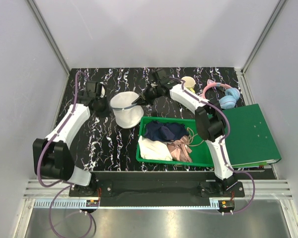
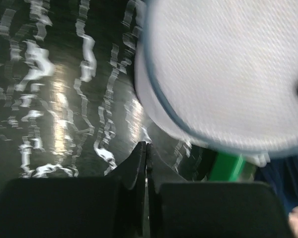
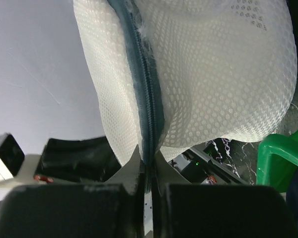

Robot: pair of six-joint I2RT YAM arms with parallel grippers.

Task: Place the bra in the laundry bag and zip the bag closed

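Observation:
The laundry bag [image 1: 126, 110], a white mesh round case, lies on the black marbled table just left of the green bin. My right gripper [image 1: 137, 103] is shut on its rim; in the right wrist view the fingertips [image 3: 148, 154] pinch the grey zipper seam [image 3: 148, 89], which looks closed along the stretch I see. My left gripper [image 1: 103, 105] is beside the bag's left edge. In the left wrist view it [image 2: 147, 147] is shut with nothing between the fingers, and the bag [image 2: 223, 74] lies apart from it at the upper right. The bra is hidden.
A green bin [image 1: 204, 159] at the front holds a navy garment [image 1: 164, 131], a cream cloth [image 1: 153, 148] and a pink-beige satin piece [image 1: 181, 149]. A green binder [image 1: 253, 134] lies to its right. Blue and pink headphones [image 1: 227, 99] and a yellow mug [image 1: 188, 82] sit at the back.

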